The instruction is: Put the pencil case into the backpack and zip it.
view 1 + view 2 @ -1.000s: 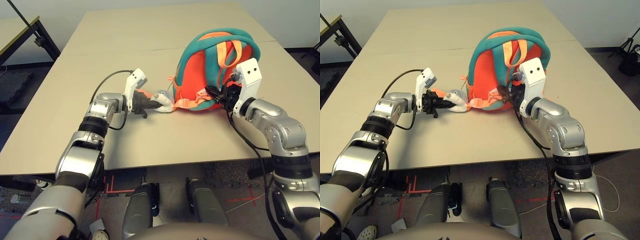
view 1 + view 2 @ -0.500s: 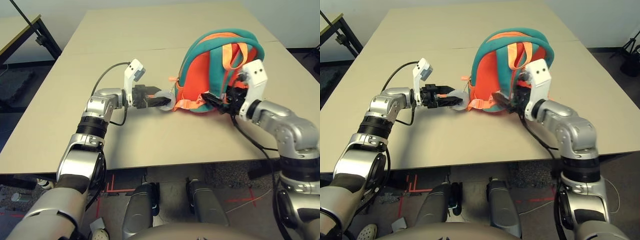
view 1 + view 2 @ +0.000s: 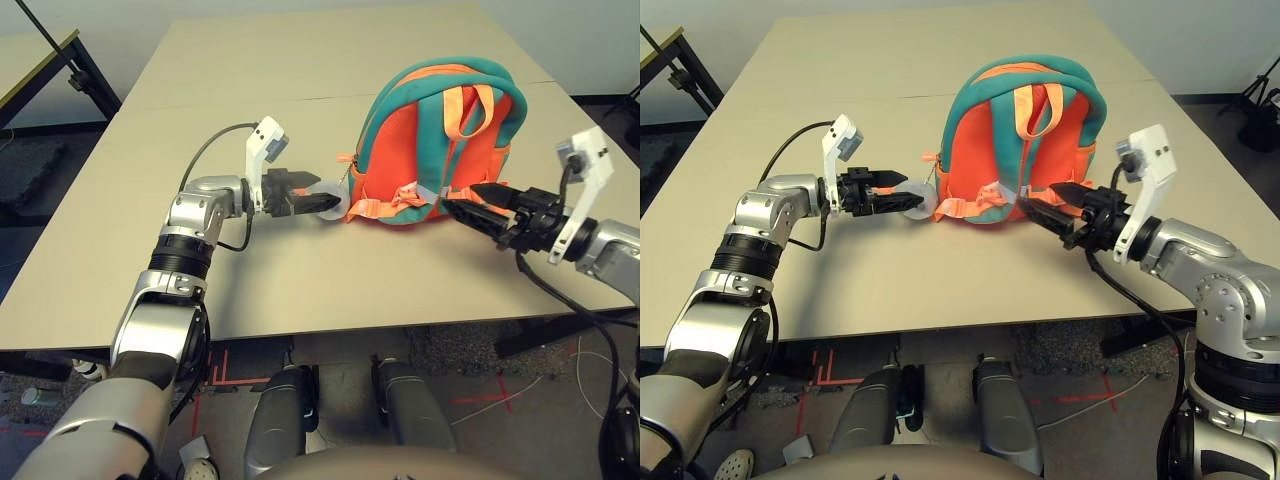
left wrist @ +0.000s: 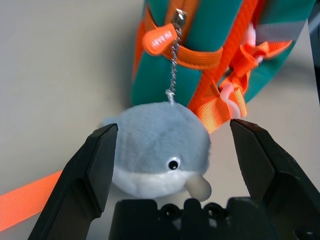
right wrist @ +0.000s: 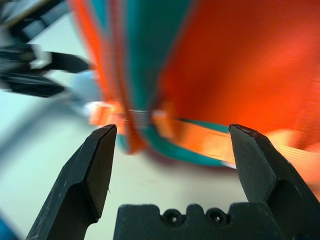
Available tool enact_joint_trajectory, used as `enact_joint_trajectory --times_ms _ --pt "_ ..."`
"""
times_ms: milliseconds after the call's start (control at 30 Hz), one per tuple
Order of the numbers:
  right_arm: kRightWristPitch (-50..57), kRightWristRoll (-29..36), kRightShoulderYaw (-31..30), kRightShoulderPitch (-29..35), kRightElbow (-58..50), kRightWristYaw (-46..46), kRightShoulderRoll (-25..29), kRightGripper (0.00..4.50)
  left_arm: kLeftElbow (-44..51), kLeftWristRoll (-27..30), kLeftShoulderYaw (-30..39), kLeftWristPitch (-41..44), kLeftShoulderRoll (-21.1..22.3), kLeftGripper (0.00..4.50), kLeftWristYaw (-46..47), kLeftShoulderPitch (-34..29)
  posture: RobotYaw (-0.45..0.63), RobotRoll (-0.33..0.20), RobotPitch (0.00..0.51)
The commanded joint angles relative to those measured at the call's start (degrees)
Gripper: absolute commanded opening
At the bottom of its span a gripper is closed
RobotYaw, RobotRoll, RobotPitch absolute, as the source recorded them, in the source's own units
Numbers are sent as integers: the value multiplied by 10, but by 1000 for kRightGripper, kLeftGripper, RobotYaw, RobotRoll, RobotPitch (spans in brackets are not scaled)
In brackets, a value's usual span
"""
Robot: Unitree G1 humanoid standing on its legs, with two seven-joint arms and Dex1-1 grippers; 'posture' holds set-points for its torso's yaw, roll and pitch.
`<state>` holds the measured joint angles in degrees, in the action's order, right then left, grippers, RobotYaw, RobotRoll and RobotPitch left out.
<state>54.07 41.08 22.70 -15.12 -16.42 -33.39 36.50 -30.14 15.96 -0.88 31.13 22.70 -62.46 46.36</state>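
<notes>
The orange backpack with teal trim stands upright on the tan table, straps facing me. Its grey-white plush charm hangs on a small chain from an orange zipper pull at its left side. My left gripper is open, with the plush charm between its fingers. My right gripper is open just off the backpack's lower right corner, holding nothing; the right wrist view has the backpack ahead of its spread fingers. The pencil case is out of view.
A seam crosses the table behind the backpack. The table's front edge runs close to my arms. A second table and a black stand leg are at the far left.
Both grippers have opened. The right one let go of the backpack and drew back to the right. The left one released the plush charm. The backpack still stands upright.
</notes>
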Motion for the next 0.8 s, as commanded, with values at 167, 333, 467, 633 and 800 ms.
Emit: enact_joint_trajectory --times_ms 167,333,467,633,800 --pt "-142 -90 15 5 116 40 -11 4460 29 35 82 -3 18 4500 75 -35 -201 0 123" --pt "-229 -129 23 -4 195 71 -31 4460 62 40 132 -42 15 4500 143 -78 -174 0 127" --pt "-299 -162 25 -27 264 113 -48 4460 67 38 183 -139 -2 4500 219 -106 -158 0 134" --pt "-379 -183 24 -52 323 127 -63 4460 82 39 218 -194 -7 4500 296 -135 -144 0 142" --pt "-435 -206 22 -72 376 146 -64 4460 99 27 227 -236 -21 4500 355 -166 -125 0 151"
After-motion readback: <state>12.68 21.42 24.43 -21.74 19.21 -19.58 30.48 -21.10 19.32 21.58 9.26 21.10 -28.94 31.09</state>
